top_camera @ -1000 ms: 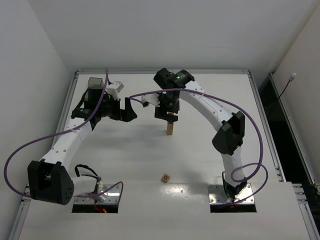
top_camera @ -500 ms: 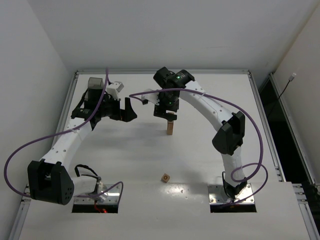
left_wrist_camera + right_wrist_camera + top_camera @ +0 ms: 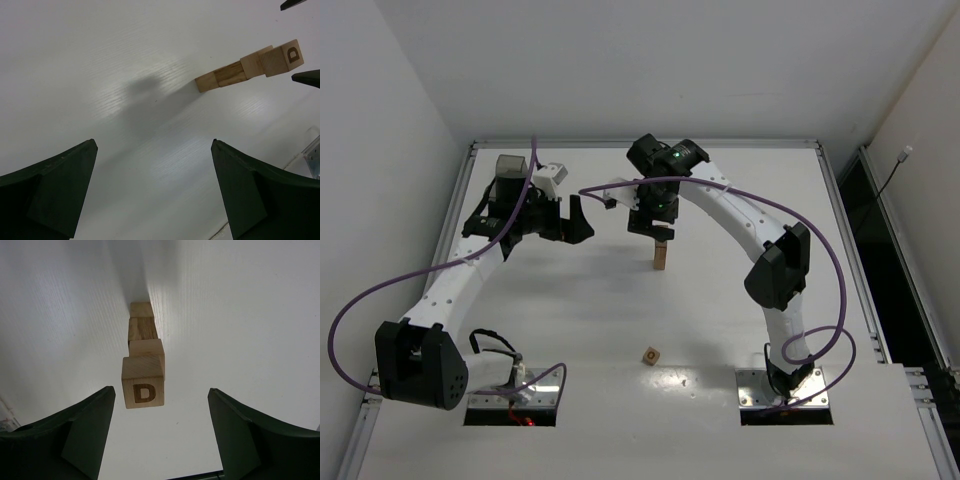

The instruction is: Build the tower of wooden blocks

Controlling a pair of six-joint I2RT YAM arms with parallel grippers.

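The tower (image 3: 661,255) is a narrow column of several tan wood blocks standing mid-table, behind the centre. Its top block (image 3: 143,386) shows a letter D. My right gripper (image 3: 659,229) hangs just above it, open, and the top block sits free nearer the left finger (image 3: 85,432) than the right one. In the left wrist view the tower (image 3: 248,68) appears at the upper right. My left gripper (image 3: 578,223) is open and empty, to the left of the tower, over bare table (image 3: 150,100). One loose wood block (image 3: 651,355) lies near the front.
The white table ends in a metal rim (image 3: 650,144) at the back and along the sides. Purple cables (image 3: 610,187) loop between the two arms above the surface. A dark gap (image 3: 880,230) runs beyond the right edge.
My right gripper's jaws have spread a little at the tower's top block, which stays in place. The left arm has not moved.
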